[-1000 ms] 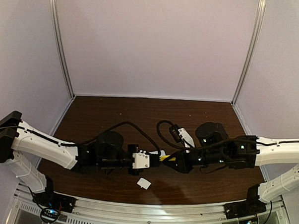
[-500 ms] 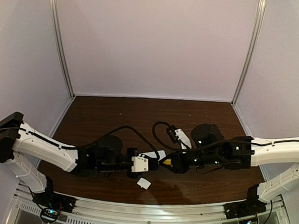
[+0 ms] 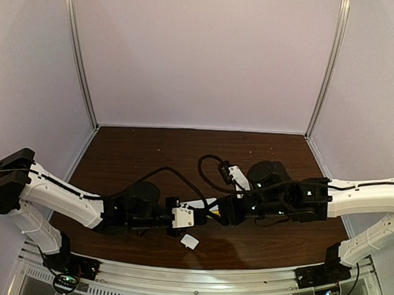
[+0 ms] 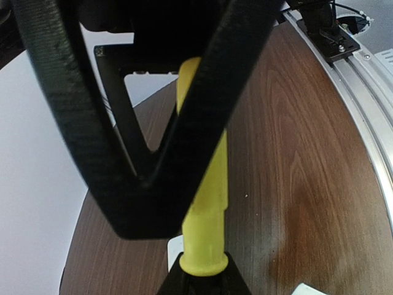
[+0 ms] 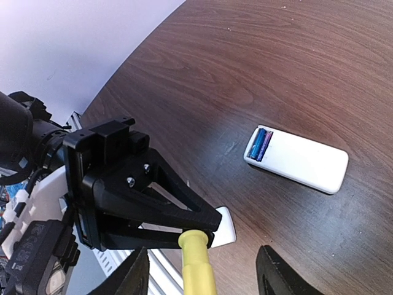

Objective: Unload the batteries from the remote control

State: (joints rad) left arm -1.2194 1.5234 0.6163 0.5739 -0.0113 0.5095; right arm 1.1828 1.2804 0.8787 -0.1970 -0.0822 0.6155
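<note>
The white remote control (image 5: 304, 163) lies flat on the brown table with its compartment uncovered. The blue batteries (image 5: 260, 144) sit side by side in its left end. In the top view the remote control (image 3: 200, 203) shows as a white sliver behind the grippers. My left gripper (image 5: 202, 232) (image 4: 204, 278) is shut on the flared end of the yellow screwdriver handle (image 5: 198, 264) (image 4: 206, 196). My right gripper (image 5: 206, 276) (image 3: 221, 212) stands open, its fingers wide on either side of the handle and not touching it.
The small white cover piece (image 3: 189, 241) (image 5: 226, 222) lies on the table near the front edge, just under the left gripper. A metal rail (image 3: 198, 275) runs along the near edge. Black cables (image 3: 209, 164) loop over both wrists.
My right gripper has gone from shut on the screwdriver to open. The left gripper keeps its hold. Both grippers have drifted a little to the left.
</note>
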